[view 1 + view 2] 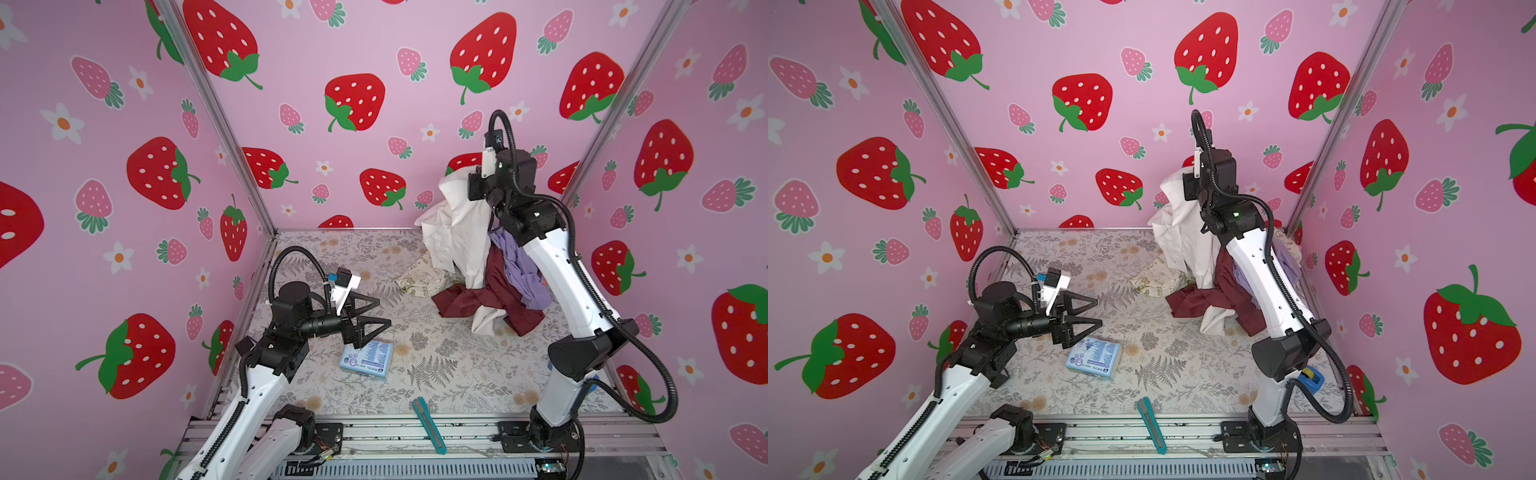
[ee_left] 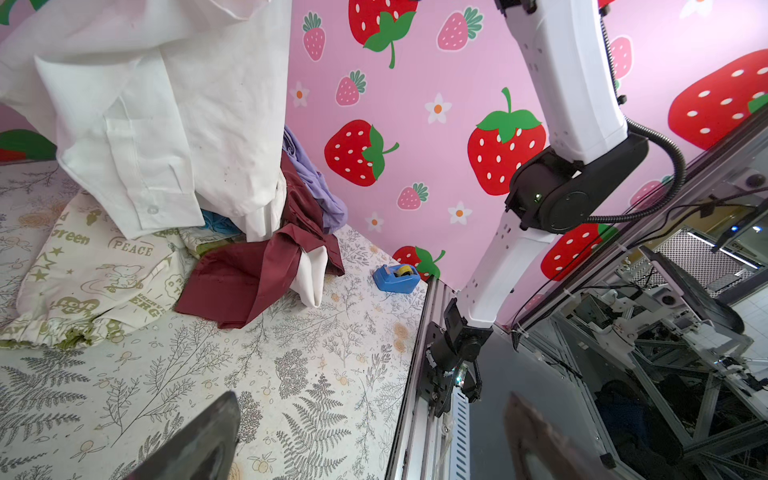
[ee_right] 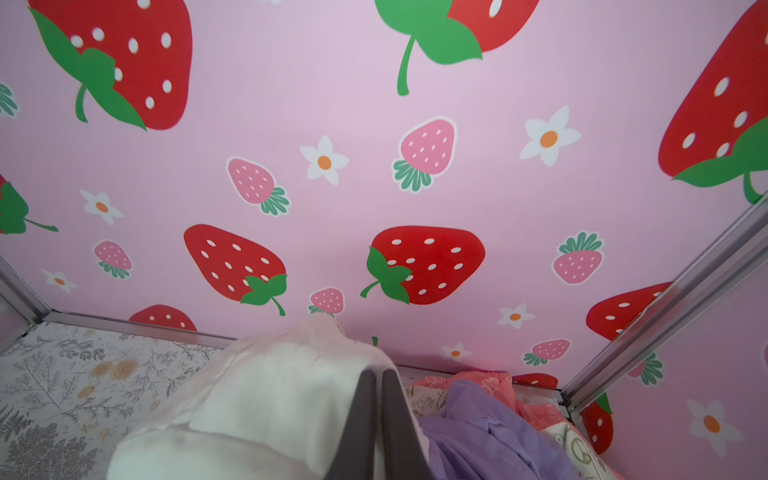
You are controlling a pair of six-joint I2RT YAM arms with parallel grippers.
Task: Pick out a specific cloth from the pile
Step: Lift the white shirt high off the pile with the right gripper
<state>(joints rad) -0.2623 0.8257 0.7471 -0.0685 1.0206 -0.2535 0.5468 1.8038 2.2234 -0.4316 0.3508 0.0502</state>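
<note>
Surface: pale, printed with grey ferns and flowers, walled in by pink strawberry panels.
The cloth: plain off-white. It hangs high at the back right. Its top is bunched at the right pincer and its lower folds drop into the pile. One white fold shows through the maroon fabric down at the surface. The left wrist view shows a buttoned cuff and seams.
The pile: on the back right of the surface, partly under the right arm. A maroon garment is spread at the front, a lavender garment is against the arm, and a cream printed fabric lies flat on the left side.
Left pincer: jaws spread wide with nothing between them. It hovers above the surface, just behind the blue packet and well apart from the pile.
Right pincer: raised, jaws pressed together and pinching the top of the cloth.
Blue packet: flat on the surface, front left of centre.
Teal cutter: lies across the front edge, partly on the metal rail.
Blue tape dispenser: on the surface by the right wall.
</note>
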